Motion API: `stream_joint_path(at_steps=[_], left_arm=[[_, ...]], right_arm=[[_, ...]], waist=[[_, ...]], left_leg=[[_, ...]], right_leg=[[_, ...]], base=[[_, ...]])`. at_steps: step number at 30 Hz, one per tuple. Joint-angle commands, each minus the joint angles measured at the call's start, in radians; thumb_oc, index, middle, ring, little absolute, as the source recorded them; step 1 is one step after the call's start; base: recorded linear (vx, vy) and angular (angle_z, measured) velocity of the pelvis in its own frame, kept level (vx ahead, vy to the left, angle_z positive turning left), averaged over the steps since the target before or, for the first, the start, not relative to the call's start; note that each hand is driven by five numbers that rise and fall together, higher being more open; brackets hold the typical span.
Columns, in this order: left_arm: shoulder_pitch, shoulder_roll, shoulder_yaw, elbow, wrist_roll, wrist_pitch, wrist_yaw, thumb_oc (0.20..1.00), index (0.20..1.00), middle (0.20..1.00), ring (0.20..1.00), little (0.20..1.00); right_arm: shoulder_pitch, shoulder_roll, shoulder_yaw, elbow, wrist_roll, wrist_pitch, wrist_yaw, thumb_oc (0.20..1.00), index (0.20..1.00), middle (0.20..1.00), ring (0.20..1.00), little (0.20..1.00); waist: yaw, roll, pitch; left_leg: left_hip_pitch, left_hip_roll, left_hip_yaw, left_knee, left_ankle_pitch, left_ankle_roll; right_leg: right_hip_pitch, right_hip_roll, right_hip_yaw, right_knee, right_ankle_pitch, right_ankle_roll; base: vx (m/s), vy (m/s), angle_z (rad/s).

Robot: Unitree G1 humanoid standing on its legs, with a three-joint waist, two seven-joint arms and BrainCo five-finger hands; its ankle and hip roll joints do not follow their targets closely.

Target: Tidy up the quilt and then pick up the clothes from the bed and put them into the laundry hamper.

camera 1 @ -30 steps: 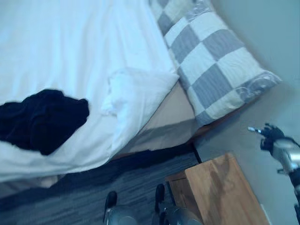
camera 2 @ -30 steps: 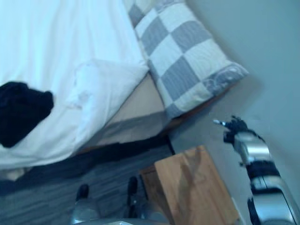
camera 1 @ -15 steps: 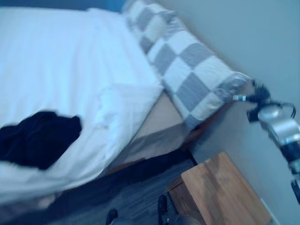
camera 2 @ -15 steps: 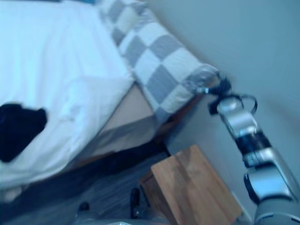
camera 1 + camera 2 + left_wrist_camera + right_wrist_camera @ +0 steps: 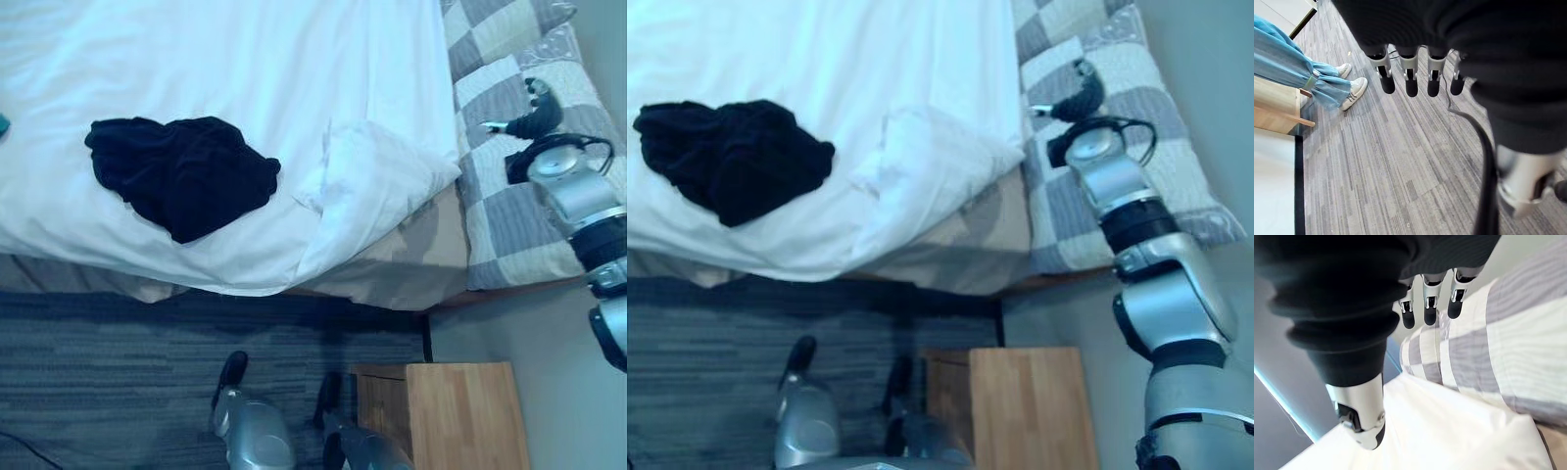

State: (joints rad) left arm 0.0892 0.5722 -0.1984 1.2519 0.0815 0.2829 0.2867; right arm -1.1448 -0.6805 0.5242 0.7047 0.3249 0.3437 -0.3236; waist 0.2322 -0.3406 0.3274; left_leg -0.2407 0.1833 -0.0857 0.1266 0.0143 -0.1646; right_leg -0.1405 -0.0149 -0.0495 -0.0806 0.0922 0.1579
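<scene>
A white quilt (image 5: pixel 245 88) covers the bed, with its near right corner (image 5: pixel 377 181) folded back off the beige mattress. A dark heap of clothes (image 5: pixel 186 171) lies on the quilt at the left. My right hand (image 5: pixel 534 113) hovers over the grey-and-white checked pillow (image 5: pixel 509 206) at the bed's right end, beside the folded corner. The right wrist view shows its fingers (image 5: pixel 1430 301) straight and holding nothing, above the pillow and quilt. My left hand (image 5: pixel 1410 73) hangs open over the striped grey floor, away from the bed.
A wooden nightstand (image 5: pixel 451 416) stands on the floor right of me, below the pillow. A person's legs in blue trousers and white shoes (image 5: pixel 1327 81) stand on the floor by a wooden edge. Something teal (image 5: pixel 3 124) pokes in at the quilt's left edge.
My right arm has risen from beside the nightstand to over the checked pillow. The head camera has swung, so the whole bed has shifted in view. The clothes lie as before.
</scene>
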Motion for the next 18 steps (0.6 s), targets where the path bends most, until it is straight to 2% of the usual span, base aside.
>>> stream_joint_path(at_steps=[1,4,5,6,9,15,16,17,18], left_arm=[[-0.035,0.044,0.014,0.038,-0.112,0.012,-0.004,1.000,1.000,1.000,1.000,1.000],[-0.030,0.042,0.018,0.045,-0.133,-0.026,-0.048,1.000,1.000,1.000,1.000,1.000],[-0.022,0.039,0.016,0.044,-0.131,-0.055,-0.061,1.000,1.000,1.000,1.000,1.000],[-0.021,0.038,0.016,0.044,-0.130,-0.061,-0.062,1.000,1.000,1.000,1.000,1.000],[-0.019,0.016,-0.009,0.022,-0.123,-0.132,-0.046,1.000,1.000,1.000,1.000,1.000],[-0.030,-0.003,-0.056,-0.004,-0.123,-0.149,-0.038,1.000,1.000,1.000,1.000,1.000],[-0.030,-0.006,-0.060,-0.008,-0.115,-0.150,-0.032,1.000,1.000,1.000,1.000,1.000],[-0.030,-0.006,-0.061,-0.008,-0.113,-0.152,-0.029,1.000,1.000,1.000,1.000,1.000],[-0.033,-0.006,-0.062,-0.012,-0.113,-0.146,-0.023,1.000,1.000,1.000,1.000,1.000]], right_arm=[[-0.128,-0.038,0.072,0.133,-0.066,-0.008,-0.063,1.000,1.000,1.000,1.000,1.000],[-0.189,-0.025,0.121,0.215,-0.069,-0.004,-0.061,1.000,1.000,1.000,1.000,1.000],[-0.205,-0.019,0.139,0.242,-0.071,-0.016,-0.065,1.000,1.000,1.000,1.000,1.000],[-0.208,-0.016,0.143,0.249,-0.070,-0.015,-0.064,1.000,1.000,1.000,1.000,1.000],[-0.214,0.026,0.165,0.292,-0.058,-0.063,-0.095,1.000,1.000,1.000,1.000,1.000],[-0.217,0.082,0.155,0.266,-0.102,-0.108,-0.188,1.000,1.000,1.000,1.000,1.000],[-0.220,0.091,0.150,0.252,-0.126,-0.103,-0.191,0.627,0.627,0.627,0.627,0.627],[-0.224,0.093,0.149,0.247,-0.141,-0.102,-0.188,0.200,0.200,0.200,0.200,0.200],[-0.225,0.094,0.147,0.232,-0.160,-0.099,-0.166,0.200,0.200,0.200,0.200,0.200]], waist=[[0.042,0.036,0.073],[0.063,0.065,0.118],[0.069,0.079,0.131],[0.070,0.081,0.134],[0.075,0.115,0.166],[0.064,0.144,0.192],[0.061,0.143,0.192],[0.060,0.142,0.192],[0.057,0.138,0.192]], left_leg=[[-0.040,-0.032,-0.020,-0.043,-0.021,0.075],[-0.083,-0.045,-0.049,-0.048,-0.012,0.073],[-0.096,-0.049,-0.057,-0.053,-0.008,0.074],[-0.098,-0.050,-0.059,-0.055,-0.008,0.074],[-0.122,-0.066,-0.072,-0.060,-0.004,0.077],[-0.130,-0.081,-0.072,-0.052,-0.003,0.082],[-0.130,-0.083,-0.068,-0.048,-0.006,0.083],[-0.130,-0.083,-0.066,-0.045,-0.007,0.083],[-0.132,-0.085,-0.062,-0.040,-0.010,0.084]], right_leg=[[0.064,-0.025,-0.005,-0.007,-0.004,0.032],[0.029,-0.030,-0.018,-0.007,-0.004,0.033],[0.014,-0.033,-0.024,-0.007,-0.005,0.032],[0.012,-0.034,-0.026,-0.007,-0.005,0.032],[-0.020,-0.045,-0.035,-0.007,-0.005,0.029],[-0.041,-0.052,-0.039,-0.004,0.000,0.020],[-0.042,-0.053,-0.038,-0.003,0.002,0.019],[-0.043,-0.053,-0.037,-0.002,0.002,0.018],[-0.044,-0.053,-0.036,0.000,0.002,0.018]], base=[[-0.10,-0.094,0.27],[-0.17,-0.024,0.13],[-0.15,0.024,0.02],[-0.16,0.046,0.01],[-0.13,0.042,-0.01],[-0.08,0.041,-0.03],[-0.03,0.018,-0.02],[-0.02,-0.004,-0.09],[-0.02,-0.014,-0.12]])
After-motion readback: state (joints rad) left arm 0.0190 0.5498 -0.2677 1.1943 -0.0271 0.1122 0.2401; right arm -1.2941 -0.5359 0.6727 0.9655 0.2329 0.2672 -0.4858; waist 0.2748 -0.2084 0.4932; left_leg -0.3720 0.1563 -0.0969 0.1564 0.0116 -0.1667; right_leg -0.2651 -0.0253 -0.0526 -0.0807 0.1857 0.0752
